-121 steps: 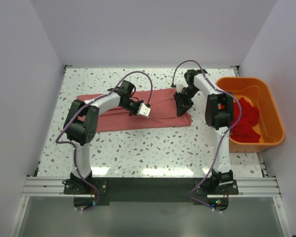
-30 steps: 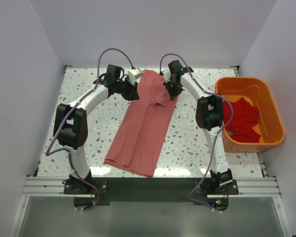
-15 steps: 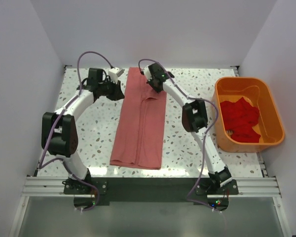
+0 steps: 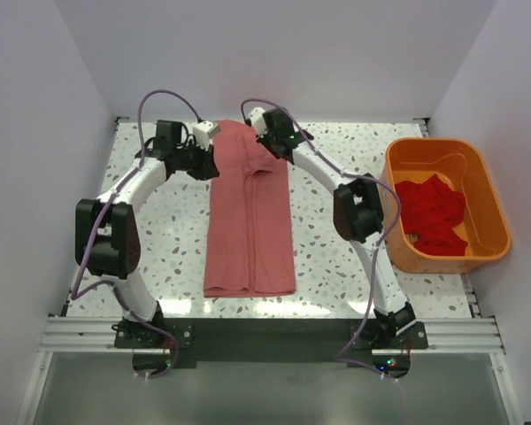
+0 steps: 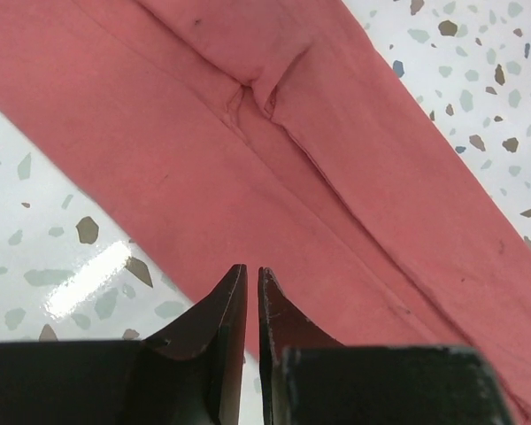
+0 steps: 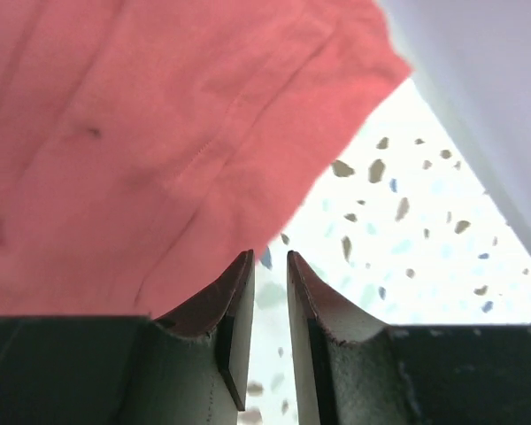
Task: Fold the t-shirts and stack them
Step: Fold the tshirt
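The soft salmon-pink t-shirt point(image 4: 248, 221) lies flat on the white speckled table point(image 4: 319, 266). It is folded into one long strip. The strip runs from the far edge of the table down to the near edge, between the two arms. The left gripper point(image 5: 252, 273) hangs over the far left side of the strip. Its two fingers are almost together, with just a thin slit. It does not pinch the cloth. The right gripper point(image 6: 265, 257) is at the far right corner. Its fingers are a little apart and hold nothing. The bright red t-shirt point(image 4: 429, 212) lies bunched up inside the orange plastic tub point(image 4: 429, 144), off to the right.
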You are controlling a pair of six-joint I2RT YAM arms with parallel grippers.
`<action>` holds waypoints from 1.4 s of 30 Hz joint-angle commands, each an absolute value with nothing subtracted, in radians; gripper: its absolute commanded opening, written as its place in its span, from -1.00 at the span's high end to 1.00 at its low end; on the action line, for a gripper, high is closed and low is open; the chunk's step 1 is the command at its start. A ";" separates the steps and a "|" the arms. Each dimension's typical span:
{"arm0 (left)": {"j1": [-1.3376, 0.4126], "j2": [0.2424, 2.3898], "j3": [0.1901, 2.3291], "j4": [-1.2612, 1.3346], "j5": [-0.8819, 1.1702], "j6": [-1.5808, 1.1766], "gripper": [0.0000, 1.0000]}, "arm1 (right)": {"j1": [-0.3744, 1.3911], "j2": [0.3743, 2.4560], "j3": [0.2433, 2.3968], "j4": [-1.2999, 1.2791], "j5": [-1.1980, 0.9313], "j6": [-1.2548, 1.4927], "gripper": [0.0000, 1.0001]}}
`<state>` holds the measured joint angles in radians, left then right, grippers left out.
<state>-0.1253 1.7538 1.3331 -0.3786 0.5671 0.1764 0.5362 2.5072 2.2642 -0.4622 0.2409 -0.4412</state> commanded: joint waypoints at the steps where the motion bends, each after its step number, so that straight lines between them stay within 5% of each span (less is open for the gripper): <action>1: -0.127 1.824 1.402 -0.423 0.591 0.175 0.71 | 0.535 2.255 2.179 -0.465 0.154 -0.396 0.48; 9: -0.126 2.015 1.497 -0.437 0.525 0.130 0.77 | 0.531 2.264 2.123 -0.682 0.003 -0.339 0.62; 31: -0.123 2.368 1.862 -0.512 0.433 0.086 0.84 | 0.449 2.562 2.315 -0.663 0.054 -0.278 0.65; 35: -0.121 2.333 1.888 -0.511 0.462 0.104 0.57 | 0.448 2.499 2.333 -0.649 0.011 -0.288 0.49; 37: -0.121 2.271 1.898 -0.500 0.485 0.115 0.38 | 0.449 2.458 2.333 -0.637 -0.018 -0.293 0.25; 39: -0.121 2.174 1.887 -0.471 0.517 0.147 0.22 | 0.449 2.376 2.336 -0.629 -0.035 -0.296 -0.14; 42: -0.121 2.003 1.835 -0.410 0.555 0.205 -0.38 | 0.454 2.236 2.321 -0.623 -0.096 -0.304 -0.65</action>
<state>-0.1253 2.2669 1.8378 -0.4961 0.4927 0.1402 0.4435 2.4954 2.2883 -0.6716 -0.0135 -0.2974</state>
